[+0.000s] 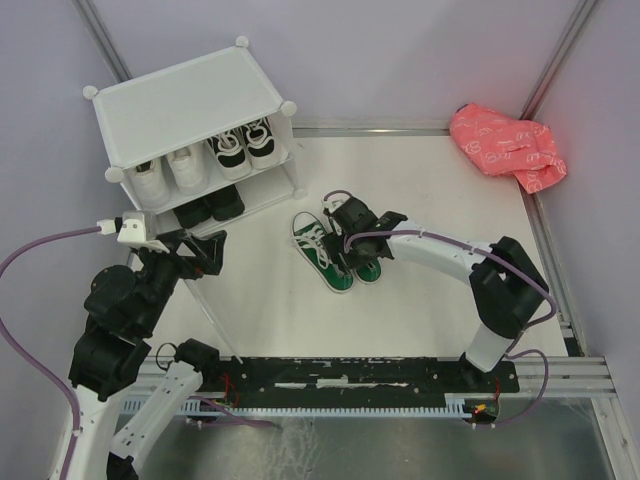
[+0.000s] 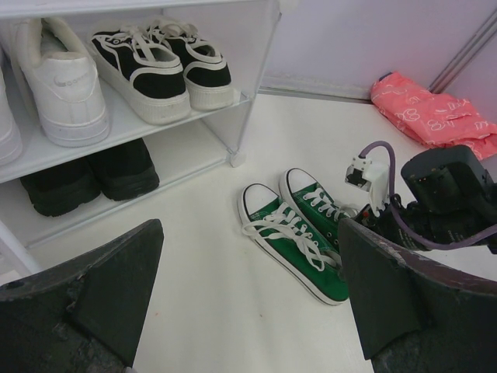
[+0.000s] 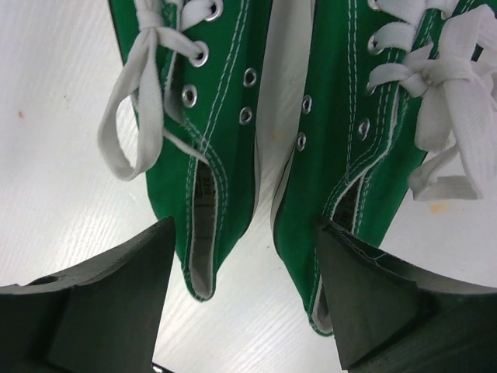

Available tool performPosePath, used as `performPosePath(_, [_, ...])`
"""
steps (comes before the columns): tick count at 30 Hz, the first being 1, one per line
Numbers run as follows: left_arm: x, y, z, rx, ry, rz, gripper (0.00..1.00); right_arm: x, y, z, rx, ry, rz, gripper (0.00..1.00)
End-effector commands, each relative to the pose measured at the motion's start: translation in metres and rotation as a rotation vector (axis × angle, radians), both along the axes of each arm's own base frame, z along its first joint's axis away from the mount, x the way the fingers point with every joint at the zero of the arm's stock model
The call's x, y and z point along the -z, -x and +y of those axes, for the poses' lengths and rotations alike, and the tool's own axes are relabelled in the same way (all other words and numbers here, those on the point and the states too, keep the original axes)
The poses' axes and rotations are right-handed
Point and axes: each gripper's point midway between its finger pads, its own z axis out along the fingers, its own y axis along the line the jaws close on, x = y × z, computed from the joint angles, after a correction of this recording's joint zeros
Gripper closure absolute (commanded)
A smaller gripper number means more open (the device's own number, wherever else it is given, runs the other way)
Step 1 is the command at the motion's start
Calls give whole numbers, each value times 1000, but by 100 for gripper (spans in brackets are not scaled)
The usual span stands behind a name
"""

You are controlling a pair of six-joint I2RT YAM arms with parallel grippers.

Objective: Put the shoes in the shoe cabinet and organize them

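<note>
Right gripper (image 3: 245,229); sneakers' (image 2: 299,241) toes toward cabinet (image 1: 185,100)

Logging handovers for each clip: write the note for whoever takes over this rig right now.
Left gripper: open, empty, in front of the shoe cabinet.
Right gripper: open, empty, poised at the heel ends of the green sneakers, side by side on the table.
Done: white sneakers and black sneakers with white soles on the upper shelf; plain black shoes on the lower shelf.
Left: grasp the green pair and shelve it; the lower shelf seems to have room.
</note>
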Motion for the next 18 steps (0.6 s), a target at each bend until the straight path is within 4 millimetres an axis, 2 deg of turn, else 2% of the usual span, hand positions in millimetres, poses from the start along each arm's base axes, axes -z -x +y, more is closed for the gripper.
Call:
performPosePath(1, [39, 1, 0, -9, -25, 149, 1, 9, -19, 5, 81, -3, -57, 21])
performPosePath(5, [40, 0, 0, -9, -29, 152, 1, 11, -27, 7, 116, -12, -82, 23])
performPosePath(13, [40, -1, 0, -9, -34, 151, 1, 2, -42, 2, 161, 18, -145, 24])
performPosePath(18, [40, -1, 0, -11, -33, 150, 1, 3, -43, -4, 175, 50, -149, 25])
